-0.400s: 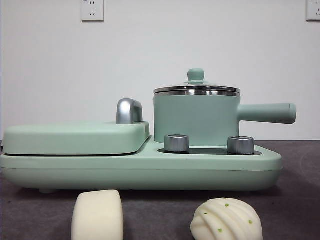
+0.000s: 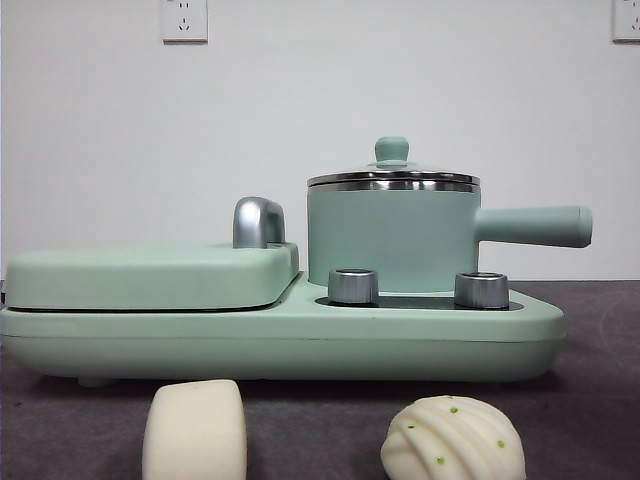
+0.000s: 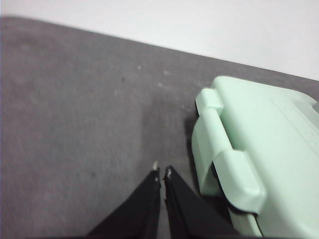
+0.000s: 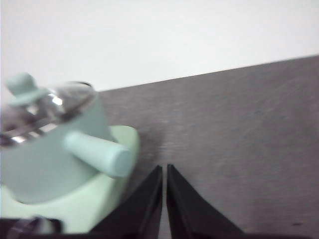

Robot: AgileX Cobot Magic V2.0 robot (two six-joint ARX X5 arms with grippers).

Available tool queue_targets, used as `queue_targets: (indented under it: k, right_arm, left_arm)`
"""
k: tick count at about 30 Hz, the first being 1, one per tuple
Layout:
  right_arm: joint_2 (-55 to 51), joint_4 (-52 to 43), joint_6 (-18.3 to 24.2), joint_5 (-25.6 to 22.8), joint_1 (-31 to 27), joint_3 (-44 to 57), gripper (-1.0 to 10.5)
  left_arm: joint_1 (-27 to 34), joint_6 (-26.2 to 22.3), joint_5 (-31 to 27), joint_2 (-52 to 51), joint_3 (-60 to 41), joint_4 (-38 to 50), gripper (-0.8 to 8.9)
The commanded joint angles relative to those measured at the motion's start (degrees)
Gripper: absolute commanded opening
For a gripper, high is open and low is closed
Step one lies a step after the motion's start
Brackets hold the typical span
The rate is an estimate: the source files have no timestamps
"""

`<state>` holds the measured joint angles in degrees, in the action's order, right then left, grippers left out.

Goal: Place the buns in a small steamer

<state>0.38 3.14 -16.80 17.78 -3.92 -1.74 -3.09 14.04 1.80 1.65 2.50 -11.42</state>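
Note:
Two buns lie on the dark table at the front: a smooth cream-white block (image 2: 195,430) on the left and a ridged white dome with green specks (image 2: 452,438) on the right. Behind them the small steamer (image 2: 392,235), a mint-green pot with a side handle, stands on its base with the lid on; it also shows in the right wrist view (image 4: 47,144). My left gripper (image 3: 162,174) is shut over bare table beside the appliance's left end. My right gripper (image 4: 164,169) is shut, empty, near the pot's handle. Neither arm appears in the front view.
The mint-green appliance base (image 2: 280,335) spans most of the table, with a flat griddle cover (image 2: 150,275) and chrome handle (image 2: 258,222) on its left and two steel knobs (image 2: 353,285) in front of the pot. A white wall stands behind.

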Motion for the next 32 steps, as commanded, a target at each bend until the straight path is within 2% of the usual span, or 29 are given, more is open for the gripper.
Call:
queue_targets:
  k: [1,7,11,16,20,28,32]
  right_arm:
    - [-0.13,-0.46,-8.59,0.22,0.68,-2.99,0.1]
    - [0.66,5.55,-11.74,0.22,1.53,-12.57,0.1]
    - [3.93,13.40,-11.69,0.68,1.53,-21.88,0.1]
    - [10.88,22.56,-8.96,8.02,1.53,-33.29,0.1]
    - [17.33,30.84,-3.61,13.92,1.53,-42.18,0.1]
    - [27.96,44.39,14.03,21.27,1.53,-55.17,0.1]
    - [29.55,44.78,16.17,24.81,1.55,-56.26,0.1]
  left_arm:
    - [-0.44,5.33,0.07,1.62,3.41,0.48,0.19]
    - [-1.57,7.02,0.11,8.87,13.59,-2.03,0.18]
    - [-2.36,4.90,1.31,15.80,23.45,-6.21,0.19]
    - [-3.26,0.92,5.03,25.00,35.98,-11.63,0.18]
    - [-3.98,-1.53,9.25,32.00,44.63,-16.22,0.18]
    - [-5.35,-9.16,21.03,43.32,57.18,-29.29,0.18]
    - [-6.03,-12.26,26.69,45.94,59.10,-30.58,0.19]
